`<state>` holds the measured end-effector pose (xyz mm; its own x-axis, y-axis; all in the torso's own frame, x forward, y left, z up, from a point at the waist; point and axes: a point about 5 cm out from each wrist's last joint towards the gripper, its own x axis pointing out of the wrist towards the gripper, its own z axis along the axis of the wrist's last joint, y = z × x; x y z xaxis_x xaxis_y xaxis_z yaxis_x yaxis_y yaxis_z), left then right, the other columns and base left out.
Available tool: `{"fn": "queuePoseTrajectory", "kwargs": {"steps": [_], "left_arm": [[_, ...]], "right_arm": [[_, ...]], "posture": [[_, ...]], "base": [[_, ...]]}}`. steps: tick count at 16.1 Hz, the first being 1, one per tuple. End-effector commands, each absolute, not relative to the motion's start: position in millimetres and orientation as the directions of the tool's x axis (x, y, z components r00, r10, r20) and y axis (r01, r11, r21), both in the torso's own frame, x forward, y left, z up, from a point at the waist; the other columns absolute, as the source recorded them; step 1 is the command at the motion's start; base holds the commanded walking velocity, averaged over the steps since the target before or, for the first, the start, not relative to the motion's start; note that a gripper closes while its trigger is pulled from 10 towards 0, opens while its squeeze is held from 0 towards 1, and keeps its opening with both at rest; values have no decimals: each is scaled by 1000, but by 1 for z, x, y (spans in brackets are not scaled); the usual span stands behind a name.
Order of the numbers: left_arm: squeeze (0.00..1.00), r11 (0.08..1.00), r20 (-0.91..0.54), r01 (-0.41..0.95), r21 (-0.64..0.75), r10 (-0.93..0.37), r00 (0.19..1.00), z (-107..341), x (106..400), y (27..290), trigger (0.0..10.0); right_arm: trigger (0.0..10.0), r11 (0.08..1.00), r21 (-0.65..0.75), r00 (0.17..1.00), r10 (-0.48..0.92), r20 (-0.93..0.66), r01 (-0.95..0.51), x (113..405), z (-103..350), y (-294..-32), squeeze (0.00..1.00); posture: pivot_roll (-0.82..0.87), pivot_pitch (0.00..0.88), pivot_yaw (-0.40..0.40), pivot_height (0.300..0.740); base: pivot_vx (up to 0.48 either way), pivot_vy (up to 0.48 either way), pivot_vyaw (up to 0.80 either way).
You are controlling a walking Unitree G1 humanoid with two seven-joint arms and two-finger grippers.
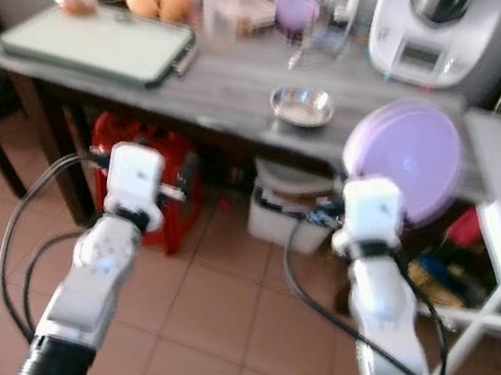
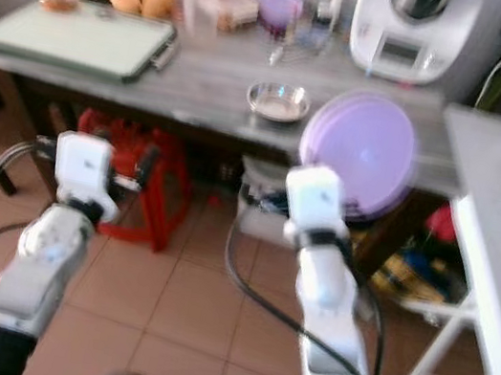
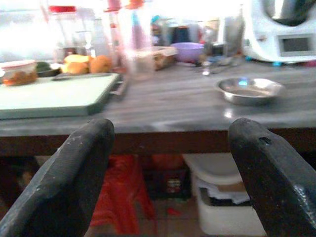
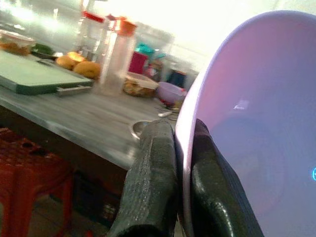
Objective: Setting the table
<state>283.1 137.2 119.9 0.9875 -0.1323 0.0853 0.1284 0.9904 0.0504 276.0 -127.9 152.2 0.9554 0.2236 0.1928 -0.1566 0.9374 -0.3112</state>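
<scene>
One lilac bowl (image 1: 409, 157) is carried on edge in the right gripper (image 4: 182, 163), jaws closed tight on its rim, held in front of the grey desk (image 1: 218, 94). The left gripper (image 3: 170, 168) is empty, jaws spread wide. The carrying step appears in hand; a flat, bare patch of desk near the steel bowl (image 1: 302, 105) will probably be needed for set-down. The pinch on the rim is made plain by the right wrist view; in the head views it is hidden behind the wrist.

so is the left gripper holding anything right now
No, the left gripper is open, its two black fingers spread wide with the counter and metal bowl visible beyond the gap.
</scene>
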Motion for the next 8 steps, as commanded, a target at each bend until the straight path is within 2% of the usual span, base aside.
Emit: {"fn": "queuePoseTrajectory", "kwargs": {"steps": [1,2,8], "left_arm": [[0,985,100,160,56,-165,981,124,284,129,10000],[0,985,101,161,57,-166,981,125,284,129,10000],[0,983,107,171,61,-177,978,125,285,127,10000]], "right_arm": [[10000,938,-322,957,202,208,-128,277,156,-136,0],[10000,939,-320,957,202,208,-129,278,156,-136,0],[10000,939,-314,955,212,205,-141,279,156,-134,0]], "posture": [[1,0,18,740],[1,0,18,740],[-1,0,21,740]], "base": [[480,0,788],[480,0,463],[480,0,0]]}}
